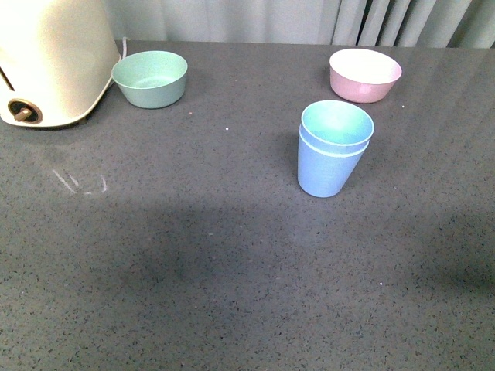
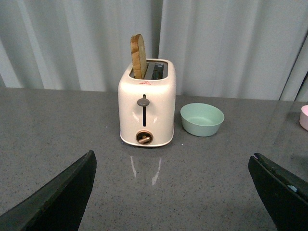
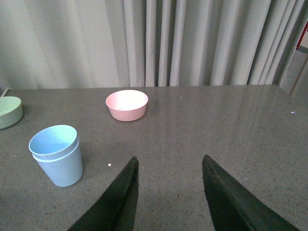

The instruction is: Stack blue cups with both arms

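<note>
Dark grey speckled stone-look countertop point(image 1: 193, 255), backed by pale grey pleated curtains point(image 3: 192, 43); neither arm visible in the front view.

Item 1: two light blue tapered plastic tumblers point(image 1: 332, 149), handleless, aqua-tinted inside; one nested inside the other, the inner rim standing a little above the outer rim and slightly askew; the stack upright on the countertop, right of centre in the front view, touching nothing else; also seen in the right wrist view point(image 3: 57, 155).

Item 2: shallow pink round bowl point(image 1: 365, 74), upright, pale inside; behind the stacked tumblers and slightly to their right, apart from them; contents, if any, cannot be told.

Item 3: mint-green round bowl point(image 1: 151, 78), upright, at the far left of the countertop, well apart from the tumblers; just beside the toaster.

Item 4: cream two-slot toaster point(image 2: 147, 108) with a grey slide lever and a brown dial on its front face; one slice of browned bread point(image 2: 138, 57) standing up out of one slot; only its lower corner shows in the front view point(image 1: 50, 62).

Item 5: left gripper point(image 2: 173, 192), black; fingers point(image 2: 62, 197) spread wide apart, nothing between them, over bare countertop in front of the toaster.

Item 6: right gripper point(image 3: 168, 192), black; fingers point(image 3: 118, 197) parted by a moderate gap, nothing held, over bare countertop; stacked tumblers off to one side, clear of the fingers.
</note>
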